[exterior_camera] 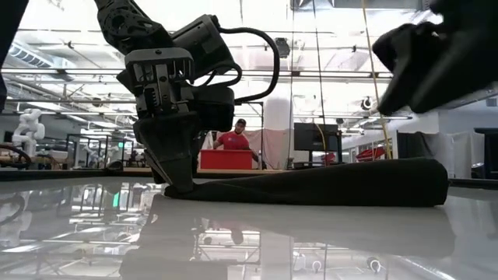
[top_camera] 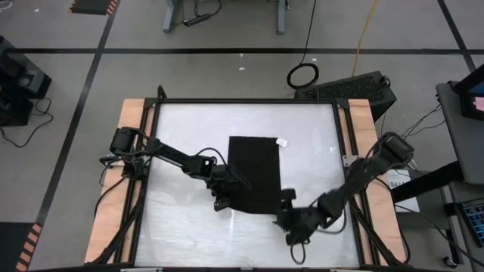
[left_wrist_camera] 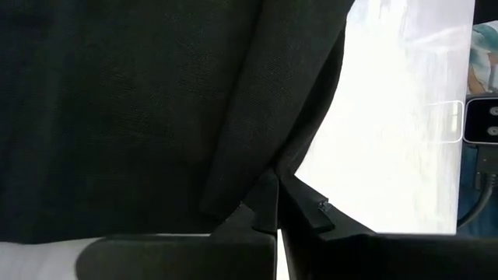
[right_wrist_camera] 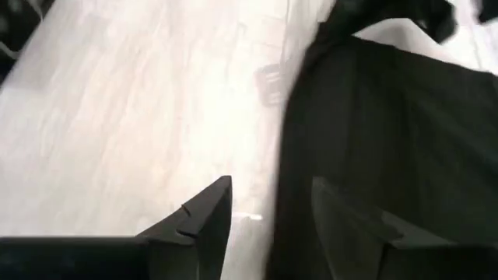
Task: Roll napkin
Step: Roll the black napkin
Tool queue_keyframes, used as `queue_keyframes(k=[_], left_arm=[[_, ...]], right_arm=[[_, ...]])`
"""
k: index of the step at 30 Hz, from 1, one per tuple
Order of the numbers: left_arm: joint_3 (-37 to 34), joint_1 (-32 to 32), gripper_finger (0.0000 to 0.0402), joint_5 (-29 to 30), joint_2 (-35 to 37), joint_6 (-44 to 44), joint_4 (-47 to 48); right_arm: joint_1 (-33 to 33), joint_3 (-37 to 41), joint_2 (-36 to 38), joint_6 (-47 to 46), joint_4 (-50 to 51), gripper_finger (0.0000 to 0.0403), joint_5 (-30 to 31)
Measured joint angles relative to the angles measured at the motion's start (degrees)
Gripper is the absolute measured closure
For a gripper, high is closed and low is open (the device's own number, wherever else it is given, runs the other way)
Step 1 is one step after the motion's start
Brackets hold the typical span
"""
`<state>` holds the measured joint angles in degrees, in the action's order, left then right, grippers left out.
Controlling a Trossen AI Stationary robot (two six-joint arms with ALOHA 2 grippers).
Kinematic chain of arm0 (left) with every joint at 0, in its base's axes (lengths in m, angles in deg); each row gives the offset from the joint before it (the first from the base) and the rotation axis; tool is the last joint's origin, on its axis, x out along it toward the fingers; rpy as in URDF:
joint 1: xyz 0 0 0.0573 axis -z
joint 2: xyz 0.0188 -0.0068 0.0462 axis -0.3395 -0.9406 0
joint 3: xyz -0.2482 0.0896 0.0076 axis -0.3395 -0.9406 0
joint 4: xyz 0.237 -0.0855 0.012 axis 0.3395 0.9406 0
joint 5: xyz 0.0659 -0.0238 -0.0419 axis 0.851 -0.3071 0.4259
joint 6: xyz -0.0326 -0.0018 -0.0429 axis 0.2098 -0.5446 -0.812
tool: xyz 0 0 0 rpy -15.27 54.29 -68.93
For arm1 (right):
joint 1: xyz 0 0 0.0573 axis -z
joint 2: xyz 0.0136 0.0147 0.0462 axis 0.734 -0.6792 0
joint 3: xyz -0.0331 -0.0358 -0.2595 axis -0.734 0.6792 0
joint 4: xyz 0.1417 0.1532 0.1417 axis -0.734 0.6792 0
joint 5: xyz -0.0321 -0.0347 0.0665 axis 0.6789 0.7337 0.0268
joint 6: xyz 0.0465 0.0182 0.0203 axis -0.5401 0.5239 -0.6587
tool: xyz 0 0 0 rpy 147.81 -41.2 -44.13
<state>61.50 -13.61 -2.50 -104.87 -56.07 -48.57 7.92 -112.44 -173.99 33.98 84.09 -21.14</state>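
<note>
Here the napkin (top_camera: 255, 174) lies mid-table as a folded black rectangle, long axis running from the far side toward the near edge, white tag (top_camera: 282, 142) at its far right corner. My left gripper (top_camera: 221, 198) pinches its near left corner. My right gripper (right_wrist_camera: 268, 206) hovers parted over the near right edge, holding nothing.

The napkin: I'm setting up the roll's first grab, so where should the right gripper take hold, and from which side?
Probably the near edge of the napkin, at the corner beside the right gripper, approached from the table's front. The cloth's near edge is already turned up in a thick fold, so that edge offers a lip. The left gripper is already down at the opposite near corner, and the right one's fingers stand open.
</note>
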Motion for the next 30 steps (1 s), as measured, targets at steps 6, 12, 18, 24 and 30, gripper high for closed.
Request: queue_keyframes(k=[6,12,18,24,30], left_arm=[[-0.04,-0.60,0.0400,-1.75,-0.04,-1.06,0.07],[-0.04,-0.59,0.0400,-2.86,-0.09,-1.46,0.23],[-0.11,-0.35,0.0400,-5.33,-0.15,-0.24,0.40],[-0.09,1.10,0.0400,-5.92,-0.13,1.54,1.68],[-0.07,1.51,0.0400,-6.05,-0.07,1.57,1.82]], right_arm=[[-2.95,-0.02,-8.21,-2.87,-1.77,0.0196,6.38],[-3.17,-0.09,-11.86,-4.17,-1.92,0.0175,6.87],[-2.72,-0.35,-14.16,-4.34,-1.88,0.0202,7.59],[-1.22,-0.28,-13.02,-1.42,-1.55,0.0243,6.32],[-0.96,-0.03,-11.60,3.58,-0.28,0.0255,7.08]])
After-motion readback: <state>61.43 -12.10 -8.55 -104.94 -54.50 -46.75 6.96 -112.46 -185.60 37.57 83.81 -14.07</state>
